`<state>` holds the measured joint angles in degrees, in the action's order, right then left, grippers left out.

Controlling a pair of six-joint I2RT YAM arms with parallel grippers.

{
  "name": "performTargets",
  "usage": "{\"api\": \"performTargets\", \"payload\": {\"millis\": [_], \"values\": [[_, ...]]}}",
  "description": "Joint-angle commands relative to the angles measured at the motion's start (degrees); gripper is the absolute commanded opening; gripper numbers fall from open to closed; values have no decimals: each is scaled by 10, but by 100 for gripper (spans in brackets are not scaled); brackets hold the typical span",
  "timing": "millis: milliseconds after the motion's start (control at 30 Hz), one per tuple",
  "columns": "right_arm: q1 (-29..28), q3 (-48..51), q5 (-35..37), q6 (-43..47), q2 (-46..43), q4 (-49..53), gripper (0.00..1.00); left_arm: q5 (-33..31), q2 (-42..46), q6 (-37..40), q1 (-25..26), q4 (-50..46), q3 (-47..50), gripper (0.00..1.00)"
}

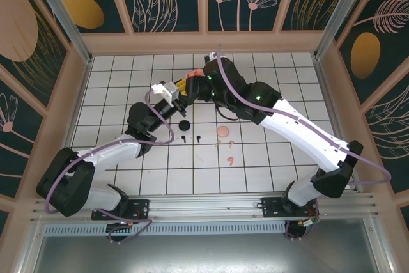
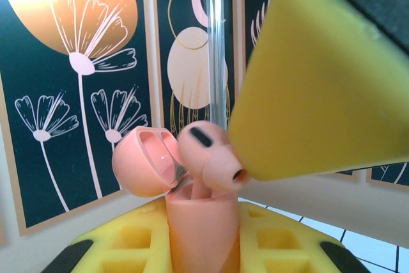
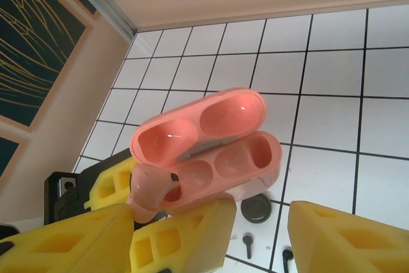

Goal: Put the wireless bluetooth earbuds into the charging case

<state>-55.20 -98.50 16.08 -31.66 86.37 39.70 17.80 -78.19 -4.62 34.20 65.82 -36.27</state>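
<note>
The pale pink charging case [image 2: 201, 234] stands upright with its lid [image 2: 144, 161] hinged open, and my left gripper [image 2: 203, 242] is shut on its body. One pink earbud [image 3: 150, 190] sits tilted, its stem partly in the case's left socket [image 3: 192, 180]; the other socket [image 3: 246, 158] is bare. My right gripper [image 3: 208, 222] is open above the case, one yellow finger [image 2: 326, 87] pressing against that bud. On the tiles lie loose pink earbuds [image 1: 222, 131] and two black earbuds [image 1: 198, 137]. Both grippers meet at the case [image 1: 197, 72] near the back of the table.
A small dark round disk [image 3: 257, 208] lies on the white tiles beneath the case, beside the black buds [image 3: 248, 242]. The back wall [image 1: 204, 41] is close behind the grippers. White tiles [image 1: 128, 94] stretch to the left and right [image 1: 300, 87].
</note>
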Motion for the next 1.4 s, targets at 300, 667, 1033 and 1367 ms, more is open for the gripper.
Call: {"api": "performTargets", "payload": {"millis": [300,667,1033,1367], "values": [[40,-29,-49,58,14,22,64,34,25,-20,2,38,2,0],[53,-15,-70,58,1,14,68,36,33,-24,3,39,5,0],[58,35,-90,53,-16,-4,68,48,49,-28,3,48,9,0],[58,43,-107,58,-15,-24,68,52,49,-31,2,48,9,0]]}}
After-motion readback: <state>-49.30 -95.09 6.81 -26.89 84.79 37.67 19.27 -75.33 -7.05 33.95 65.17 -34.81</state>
